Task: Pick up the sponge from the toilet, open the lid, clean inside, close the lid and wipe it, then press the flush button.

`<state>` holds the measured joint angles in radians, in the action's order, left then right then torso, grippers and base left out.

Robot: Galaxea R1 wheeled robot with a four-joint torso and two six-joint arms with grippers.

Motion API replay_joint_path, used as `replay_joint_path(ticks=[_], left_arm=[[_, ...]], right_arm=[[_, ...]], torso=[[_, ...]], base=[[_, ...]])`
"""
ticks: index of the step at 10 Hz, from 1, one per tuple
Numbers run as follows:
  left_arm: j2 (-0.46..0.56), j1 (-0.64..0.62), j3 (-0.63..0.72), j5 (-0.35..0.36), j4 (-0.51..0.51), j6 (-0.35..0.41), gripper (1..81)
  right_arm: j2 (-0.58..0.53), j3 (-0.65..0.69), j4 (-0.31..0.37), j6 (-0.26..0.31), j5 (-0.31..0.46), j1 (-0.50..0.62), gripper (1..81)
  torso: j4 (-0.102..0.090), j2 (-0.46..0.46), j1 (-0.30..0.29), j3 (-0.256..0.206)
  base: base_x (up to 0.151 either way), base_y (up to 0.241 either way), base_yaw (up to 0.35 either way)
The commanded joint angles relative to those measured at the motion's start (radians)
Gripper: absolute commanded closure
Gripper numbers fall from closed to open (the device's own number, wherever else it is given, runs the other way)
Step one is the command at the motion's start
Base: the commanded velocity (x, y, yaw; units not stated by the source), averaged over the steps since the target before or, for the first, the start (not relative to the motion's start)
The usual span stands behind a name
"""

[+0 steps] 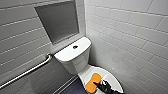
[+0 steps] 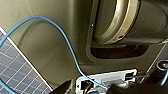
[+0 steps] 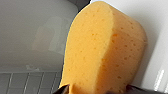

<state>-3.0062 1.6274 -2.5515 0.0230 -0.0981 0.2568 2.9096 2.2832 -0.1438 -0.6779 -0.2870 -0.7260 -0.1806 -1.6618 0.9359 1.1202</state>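
Note:
The white toilet (image 1: 75,61) stands in the corner with its lid (image 1: 113,81) down. A round dark flush button (image 1: 75,46) sits in the middle of the tank top. The orange sponge (image 1: 93,82) lies on the lid. My right gripper (image 1: 103,84) reaches in from the lower right and sits at the sponge's middle. In the right wrist view the sponge (image 3: 105,50) looms large, and the right gripper (image 3: 101,89) stands open, a dark tip on each side of the sponge. My left gripper (image 2: 91,89) is open beside the robot's own body, holding nothing.
A metal grab bar (image 1: 27,71) runs along the left tiled wall. A dark recessed panel (image 1: 58,20) sits above the tank. The right tiled wall (image 1: 130,37) stands close beside the bowl. Dark floor (image 1: 72,88) shows left of the bowl. A blue cable (image 2: 62,35) loops in the left wrist view.

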Motion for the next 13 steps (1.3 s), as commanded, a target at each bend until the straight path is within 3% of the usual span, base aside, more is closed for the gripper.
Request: replay_joint_path(ticks=[1,4,5,8,13], left_arm=[[-0.001,0.032,0.007,-0.095,-0.006,-0.002,1.0],[0.001,0.032,0.007,-0.095,-0.006,-0.002,1.0],[-0.001,0.032,0.007,-0.095,-0.006,-0.002,1.0],[-0.004,0.032,0.007,-0.095,-0.005,-0.001,1.0],[-0.007,0.029,0.013,-0.092,-0.003,0.001,1.0]], right_arm=[[-0.013,-0.004,0.0,-0.009,0.144,0.061,1.0],[-0.013,-0.007,-0.002,-0.009,0.146,0.062,1.0],[-0.013,-0.002,-0.002,-0.009,0.146,0.062,81.1],[-0.051,-0.056,-0.022,-0.008,0.143,0.07,81.1],[-0.31,-0.444,-0.037,-0.02,0.109,0.187,81.1]], torso=[[0.0,0.0,0.0,0.0],[0.0,0.0,0.0,0.0],[0.0,0.0,0.0,0.0],[0.0,0.0,0.0,0.0],[0.0,0.0,0.0,0.0]], base=[[0.0,0.0,0.0],[0.0,0.0,0.0],[0.0,0.0,0.0],[0.0,0.0,0.0],[0.0,0.0,0.0]])
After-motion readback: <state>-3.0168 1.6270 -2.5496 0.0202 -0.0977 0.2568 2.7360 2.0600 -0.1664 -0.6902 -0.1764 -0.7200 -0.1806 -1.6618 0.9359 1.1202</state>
